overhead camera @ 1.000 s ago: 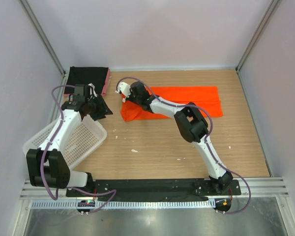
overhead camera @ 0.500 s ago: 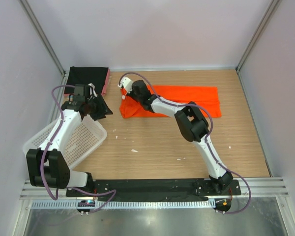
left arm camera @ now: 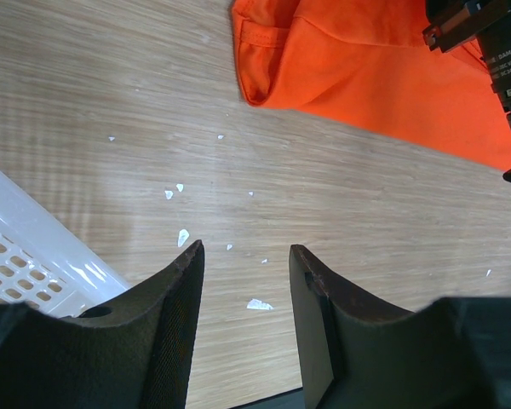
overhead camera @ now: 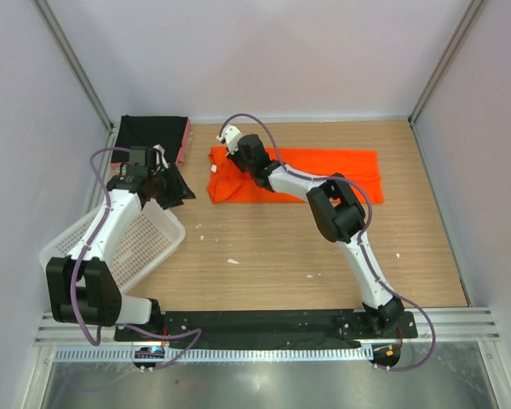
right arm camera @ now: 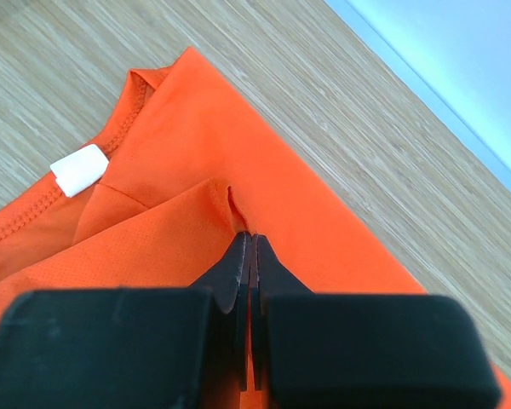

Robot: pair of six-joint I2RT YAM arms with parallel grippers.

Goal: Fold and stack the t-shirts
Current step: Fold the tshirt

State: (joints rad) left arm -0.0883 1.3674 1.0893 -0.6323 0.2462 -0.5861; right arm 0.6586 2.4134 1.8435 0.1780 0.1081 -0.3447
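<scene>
Your right fingers point(right arm camera: 243, 256) are pinched tight on a fold of the orange shirt point(overhead camera: 324, 175), which lies spread on the far tabletop point(overhead camera: 281, 247). Your left fingers point(overhead camera: 177, 191) gape partway, holding nothing, beside the basket point(overhead camera: 145, 243).

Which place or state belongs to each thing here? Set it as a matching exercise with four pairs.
1. bright orange-red cloth t-shirt
2. white plastic mesh basket
3. folded black cloth t-shirt
4. left gripper

A. far left corner of the wooden table
B. open, holding nothing
C. pinched by the shut right gripper
D. left side, near edge

Pairs: 1-C, 2-D, 3-A, 4-B
</scene>
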